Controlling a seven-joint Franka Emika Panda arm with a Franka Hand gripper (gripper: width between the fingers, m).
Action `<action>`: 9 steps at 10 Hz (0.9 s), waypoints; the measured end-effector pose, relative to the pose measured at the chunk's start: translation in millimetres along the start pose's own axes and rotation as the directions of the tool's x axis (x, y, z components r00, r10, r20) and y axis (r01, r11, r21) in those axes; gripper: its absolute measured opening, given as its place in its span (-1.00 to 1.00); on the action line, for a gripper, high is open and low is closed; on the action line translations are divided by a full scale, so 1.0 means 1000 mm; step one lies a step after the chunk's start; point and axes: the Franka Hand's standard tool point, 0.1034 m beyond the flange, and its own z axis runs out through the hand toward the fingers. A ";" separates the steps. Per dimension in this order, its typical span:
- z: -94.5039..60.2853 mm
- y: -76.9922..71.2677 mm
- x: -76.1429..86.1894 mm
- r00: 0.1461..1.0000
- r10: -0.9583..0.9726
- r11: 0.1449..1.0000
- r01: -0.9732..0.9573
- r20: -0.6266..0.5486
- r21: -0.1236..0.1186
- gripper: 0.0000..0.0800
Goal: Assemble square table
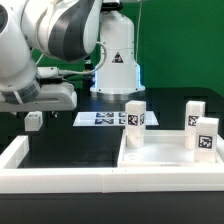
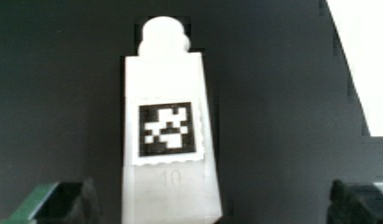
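The white square table top (image 1: 160,160) lies tray-like at the exterior view's right, with three white tagged legs (image 1: 135,116) (image 1: 194,110) (image 1: 205,138) standing upright on it. A fourth white leg (image 1: 34,120) lies on the black table at the exterior view's left, directly under my gripper (image 1: 36,106). In the wrist view this leg (image 2: 170,130) shows its tag and rounded tip, and lies between my gripper's (image 2: 209,205) spread fingers (image 2: 60,205), nearer one of them. The jaws are open and touch nothing.
The marker board (image 1: 100,118) lies flat behind the table top. A long white border wall (image 1: 60,180) runs along the front and up the exterior view's left side. The robot's base (image 1: 115,60) stands at the back.
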 end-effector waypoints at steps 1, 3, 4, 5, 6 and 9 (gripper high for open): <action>0.015 0.006 -0.007 1.000 -0.012 1.000 0.012 0.019 -0.009 0.62; 0.023 0.006 -0.013 0.999 -0.019 1.000 0.019 0.027 0.000 0.62; 0.027 0.006 -0.014 0.999 -0.018 1.000 0.018 0.032 0.001 0.62; 0.031 0.008 -0.014 0.999 -0.015 1.000 0.015 0.040 0.001 0.62; 0.033 0.009 -0.013 0.999 -0.015 1.000 0.015 0.038 -0.003 0.62; 0.034 0.009 -0.011 0.992 -0.013 1.000 0.014 0.123 -0.008 0.62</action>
